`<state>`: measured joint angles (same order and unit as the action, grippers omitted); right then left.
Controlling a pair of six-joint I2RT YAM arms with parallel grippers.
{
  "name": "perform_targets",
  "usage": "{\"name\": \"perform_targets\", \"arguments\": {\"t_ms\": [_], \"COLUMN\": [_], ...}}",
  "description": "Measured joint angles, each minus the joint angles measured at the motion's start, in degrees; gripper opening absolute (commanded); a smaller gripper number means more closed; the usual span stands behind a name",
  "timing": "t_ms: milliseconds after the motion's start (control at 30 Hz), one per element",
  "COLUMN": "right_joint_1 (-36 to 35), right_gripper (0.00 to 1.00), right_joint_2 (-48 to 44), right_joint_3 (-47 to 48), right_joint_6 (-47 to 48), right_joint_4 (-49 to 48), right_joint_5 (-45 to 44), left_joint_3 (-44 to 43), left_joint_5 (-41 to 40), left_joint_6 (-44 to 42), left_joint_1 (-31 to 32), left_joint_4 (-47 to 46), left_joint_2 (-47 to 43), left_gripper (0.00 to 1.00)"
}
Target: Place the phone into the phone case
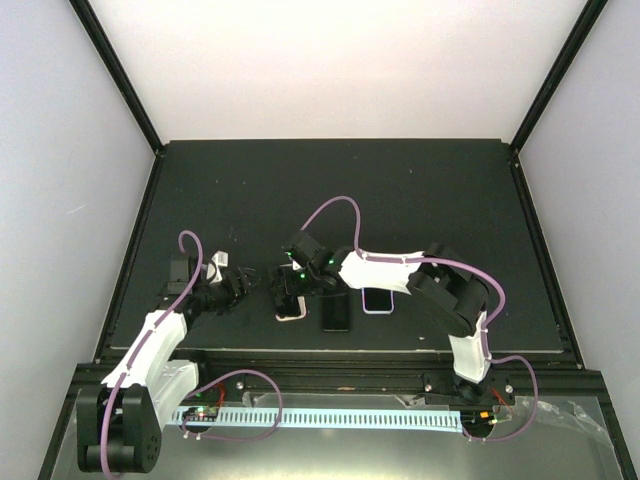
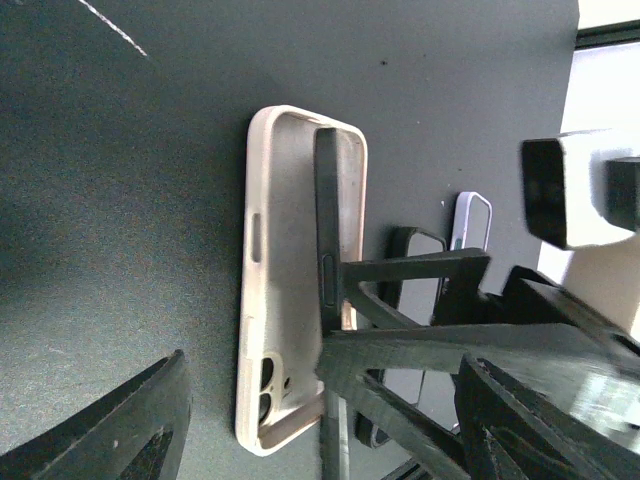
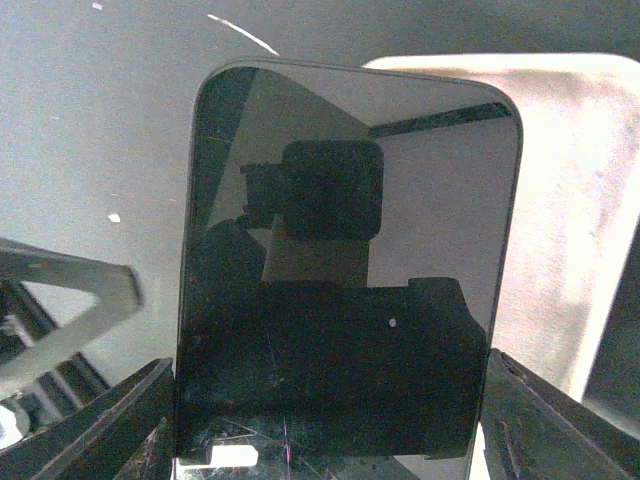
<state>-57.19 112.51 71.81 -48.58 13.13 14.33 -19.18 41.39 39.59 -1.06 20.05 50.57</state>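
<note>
The beige phone case (image 1: 289, 309) lies open side up on the black table, also in the left wrist view (image 2: 290, 300) and the right wrist view (image 3: 575, 200). My right gripper (image 1: 290, 284) is shut on a dark phone (image 3: 345, 280), its fingers (image 3: 90, 430) pressing the phone's two long edges. The phone (image 2: 327, 230) stands on edge, tilted, its lower edge in the case along one side. My left gripper (image 1: 243, 286) is open and empty just left of the case, its fingers (image 2: 110, 430) apart with the case just beyond their tips.
A second black phone (image 1: 336, 313) lies right of the case, and a phone in a pale purple case (image 1: 377, 299) lies further right; both show in the left wrist view (image 2: 412, 250), (image 2: 470, 220). White scuff marks dot the table.
</note>
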Motion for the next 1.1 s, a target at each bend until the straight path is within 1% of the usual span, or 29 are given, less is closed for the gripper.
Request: {"name": "perform_targets", "arguments": {"t_ms": [133,267,367,533,700,833,1100], "right_joint_1": [0.0,0.0,0.0,0.0,-0.1,-0.1,-0.1], "right_gripper": [0.72,0.76,0.79,0.79,0.80,0.79,0.79], "right_joint_2": [1.0,1.1,1.1,1.1,1.1,1.1,1.1], "right_joint_3": [-0.2,-0.2,-0.2,-0.2,-0.2,-0.2,-0.4], "right_joint_6": [-0.2,-0.3,-0.4,-0.7,-1.0,-1.1,-1.1], "right_joint_4": [-1.4,-1.8,-1.9,-1.9,-1.9,-1.9,-2.5], "right_joint_5": [-0.6,-1.0,-1.4,-1.8,-1.8,-1.8,-1.6], "left_joint_3": [0.0,0.0,0.0,0.0,0.4,1.4,3.1], "left_joint_5": [0.0,0.0,-0.1,0.0,0.9,2.6,5.1], "left_joint_6": [0.1,0.1,0.1,0.2,0.6,1.5,4.5], "left_joint_1": [0.0,0.0,0.0,0.0,0.0,0.0,0.1], "left_joint_4": [-0.2,-0.4,-0.7,-3.0,-7.0,-11.4,-20.8], "left_joint_2": [-0.1,-0.2,0.1,3.5,7.4,10.0,16.5], "left_gripper": [0.77,0.76,0.72,0.65,0.57,0.49,0.45]}}
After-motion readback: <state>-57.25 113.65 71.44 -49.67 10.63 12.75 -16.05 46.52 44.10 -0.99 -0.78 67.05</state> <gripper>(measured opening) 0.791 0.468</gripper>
